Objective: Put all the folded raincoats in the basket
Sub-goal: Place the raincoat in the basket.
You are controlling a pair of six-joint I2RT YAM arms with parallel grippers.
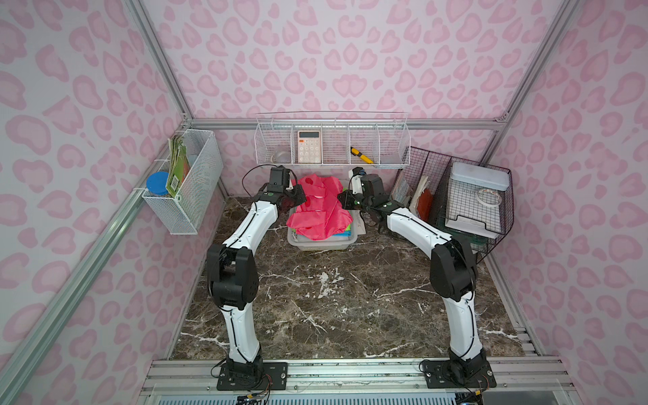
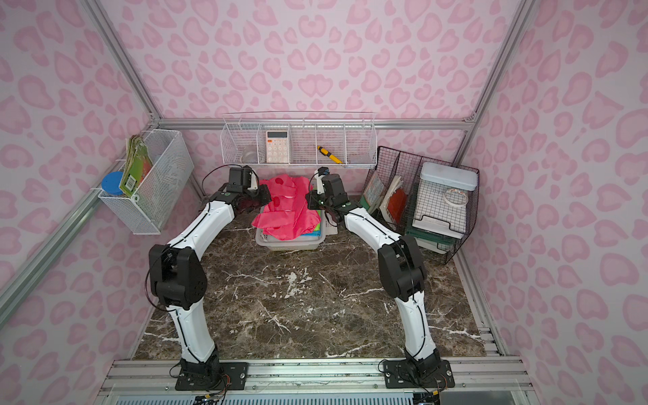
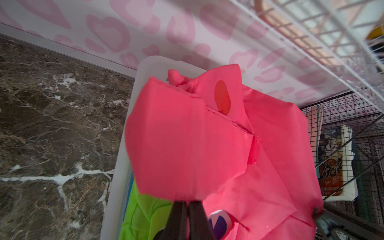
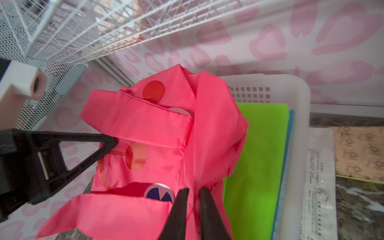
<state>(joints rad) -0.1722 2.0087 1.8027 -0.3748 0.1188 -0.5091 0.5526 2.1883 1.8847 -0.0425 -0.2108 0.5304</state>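
Two arms of ours, the left arm (image 1: 245, 224) and the right arm (image 1: 413, 228), stretch across the dark marble tabletop (image 1: 333, 298) toward the far wall. Directly below the space between our grippers sits the white perforated basket (image 1: 322, 242), and its near rim is bare in both top views (image 2: 287, 244). Above it we hold the pink raincoat (image 1: 317, 207), loosely folded and spread from one gripper to the other. One fold spills past the basket's rim on our left gripper's side. We cannot tell whether its underside rests on what lies in the basket. Inside the basket, under the raincoat and toward our right gripper, lies a folded green sheet (image 4: 255, 166) with a blue layer (image 4: 289, 145) showing at its edge. Our left gripper (image 1: 297, 197) has its fingers (image 3: 179, 209) pressed together on an edge of the pink fabric. Our right gripper (image 1: 345, 200) stands narrow, its fingers (image 4: 207, 207) pinching a gathered fold of the same raincoat. Just beside those fingertips the fabric carries a small white disc with dark blue wedges (image 4: 159, 192).
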